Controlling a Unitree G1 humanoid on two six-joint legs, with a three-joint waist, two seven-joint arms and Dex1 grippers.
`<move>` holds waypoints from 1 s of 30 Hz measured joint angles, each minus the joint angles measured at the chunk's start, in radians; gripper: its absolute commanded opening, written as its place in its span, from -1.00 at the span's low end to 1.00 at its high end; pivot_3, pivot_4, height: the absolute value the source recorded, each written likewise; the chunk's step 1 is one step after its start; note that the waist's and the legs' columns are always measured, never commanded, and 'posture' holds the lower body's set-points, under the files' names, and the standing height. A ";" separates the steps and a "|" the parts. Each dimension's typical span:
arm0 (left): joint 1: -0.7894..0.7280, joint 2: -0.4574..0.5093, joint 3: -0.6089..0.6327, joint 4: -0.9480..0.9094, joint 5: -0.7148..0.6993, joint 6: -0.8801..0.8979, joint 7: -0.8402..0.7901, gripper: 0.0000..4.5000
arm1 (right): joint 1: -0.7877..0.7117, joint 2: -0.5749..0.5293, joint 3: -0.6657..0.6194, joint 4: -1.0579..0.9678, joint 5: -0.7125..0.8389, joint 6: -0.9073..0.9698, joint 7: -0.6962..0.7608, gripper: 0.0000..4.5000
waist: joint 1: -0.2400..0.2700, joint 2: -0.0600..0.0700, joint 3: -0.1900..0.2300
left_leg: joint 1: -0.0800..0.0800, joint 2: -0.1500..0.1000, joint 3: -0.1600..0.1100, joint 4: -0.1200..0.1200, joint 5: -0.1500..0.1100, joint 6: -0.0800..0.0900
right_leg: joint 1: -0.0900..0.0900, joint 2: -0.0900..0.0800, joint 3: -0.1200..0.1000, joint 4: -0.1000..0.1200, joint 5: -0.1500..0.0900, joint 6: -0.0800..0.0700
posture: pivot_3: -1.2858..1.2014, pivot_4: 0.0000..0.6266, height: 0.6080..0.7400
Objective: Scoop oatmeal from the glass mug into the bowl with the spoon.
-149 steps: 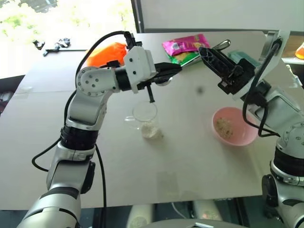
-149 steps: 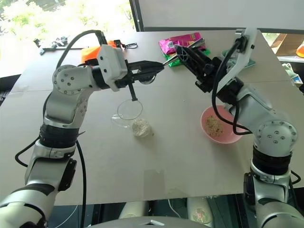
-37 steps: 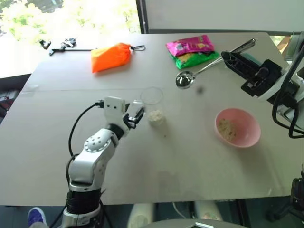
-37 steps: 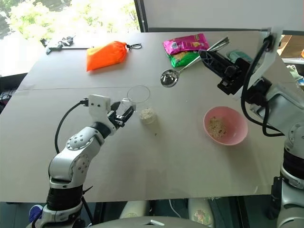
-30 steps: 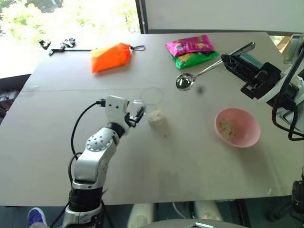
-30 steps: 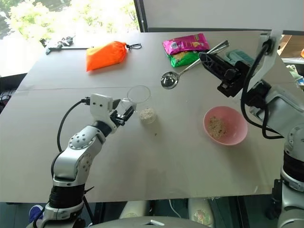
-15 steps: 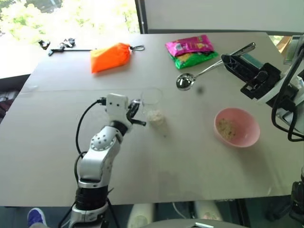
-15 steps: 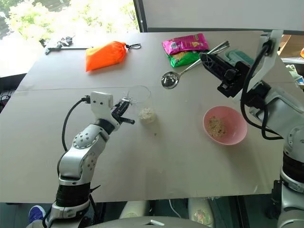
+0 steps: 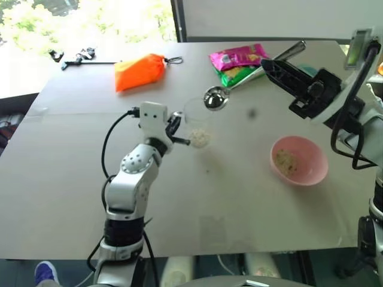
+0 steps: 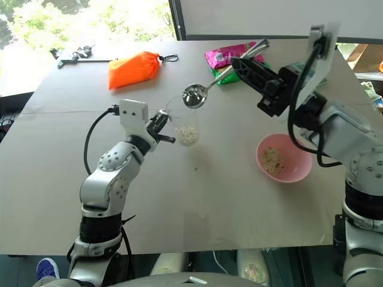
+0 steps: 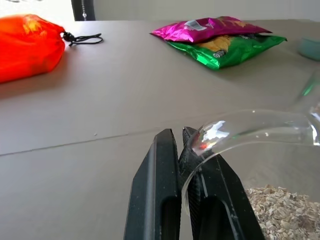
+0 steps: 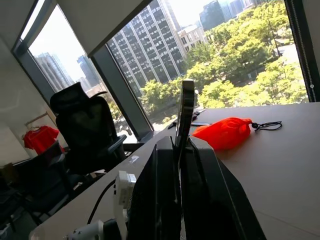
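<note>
Broadly, the grey table (image 9: pixel 72 179) takes up most of the scene, and all the other things lie on it or hang above it. At its far side lies an orange pouch (image 9: pixel 139 70) with a black cord, and further right a pink and green snack packet (image 9: pixel 242 63). Some dark small parts (image 9: pixel 70 57) lie at the far left corner; what they are I cannot tell.

The pink bowl (image 9: pixel 299 160) stands on the right part of the table, well apart from the mug, with a small portion of oat flakes inside.

The right gripper (image 10: pixel 236 62) is raised above the table, between the packet and the bowl. Its two black fingers are pressed together on the handle of the spoon (image 10: pixel 209 84). The handle runs out behind the fingers, and the shiny oval end reaches toward the mug, just at the mug's rim. In the right wrist view the handle (image 12: pixel 185 117) stands up between the closed fingers.

The glass mug (image 10: pixel 184 123) is near the middle of the table, tilted, and seems to be lifted a little off the surface. The left gripper (image 9: pixel 182 139) has its fingers closed on the thin side handle of the mug; the left wrist view shows the clear handle (image 11: pixel 240 130) pinched between the black fingers (image 11: pixel 162 195).

The oatmeal (image 11: pixel 277 207) lies as a pale heap in the bottom of the mug.
</note>
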 measured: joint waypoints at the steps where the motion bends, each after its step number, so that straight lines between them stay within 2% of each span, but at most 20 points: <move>1: -0.013 -0.004 -0.016 0.014 0.004 -0.022 -0.011 -0.99 | -0.018 0.001 0.016 0.000 -0.030 0.000 0.009 -1.00 | 0.000 0.000 0.000 | 0.000 0.000 0.000 0.000 0.000 0.000 | 0.000 0.000 0.000 0.000 0.000 0.000 | 0.03 -0.52 1.00; 8: -0.073 -0.018 -0.052 0.097 0.042 -0.140 -0.054 -0.99 | -0.042 -0.054 0.085 0.017 -0.267 0.011 0.113 -1.00 | 0.001 0.000 0.000 | -0.001 0.000 0.000 0.000 0.000 0.000 | -0.001 0.000 0.000 0.000 0.000 0.000 | 0.03 -0.52 1.00; 13: -0.107 -0.031 -0.070 0.155 0.067 -0.208 -0.071 -0.99 | -0.055 -0.078 0.093 0.025 -0.364 0.014 0.177 -1.00 | 0.001 0.000 0.000 | -0.001 -0.001 0.000 0.000 0.000 0.000 | -0.001 0.000 0.000 0.000 0.000 0.000 | 0.03 -0.52 1.00; 17: -0.139 -0.031 -0.117 0.219 0.116 -0.283 -0.095 -0.99 | -0.073 -0.140 0.201 0.003 -0.595 -0.026 0.279 -1.00 | 0.001 0.000 0.000 | -0.001 -0.001 -0.001 0.000 0.000 0.000 | -0.001 0.000 0.000 0.000 0.000 0.000 | 0.03 -0.52 1.00; 21: -0.187 -0.048 -0.162 0.310 0.162 -0.383 -0.111 -0.99 | -0.068 -0.147 0.367 -0.002 -0.876 -0.135 0.383 -1.00 | 0.000 0.000 0.000 | -0.001 -0.001 -0.001 0.000 0.000 0.000 | -0.001 -0.001 0.000 0.000 0.000 0.000 | 0.03 -0.52 1.00; 25: -0.209 -0.068 -0.171 0.372 0.183 -0.438 -0.117 -0.99 | -0.058 -0.140 0.439 0.015 -1.054 -0.222 0.446 -1.00 | 0.000 -0.001 0.000 | -0.001 -0.001 -0.001 0.000 0.000 0.000 | -0.001 -0.001 -0.001 0.000 0.000 0.000 | 0.03 -0.52 1.00; 30: -0.219 -0.074 -0.171 0.408 0.199 -0.477 -0.125 -0.99 | -0.036 -0.084 0.449 0.044 -1.117 -0.231 0.498 -1.00 | -0.001 -0.001 0.000 | -0.001 -0.001 -0.001 0.000 0.000 0.000 | -0.001 -0.001 -0.001 0.000 0.000 0.000 | 0.03 -0.52 1.00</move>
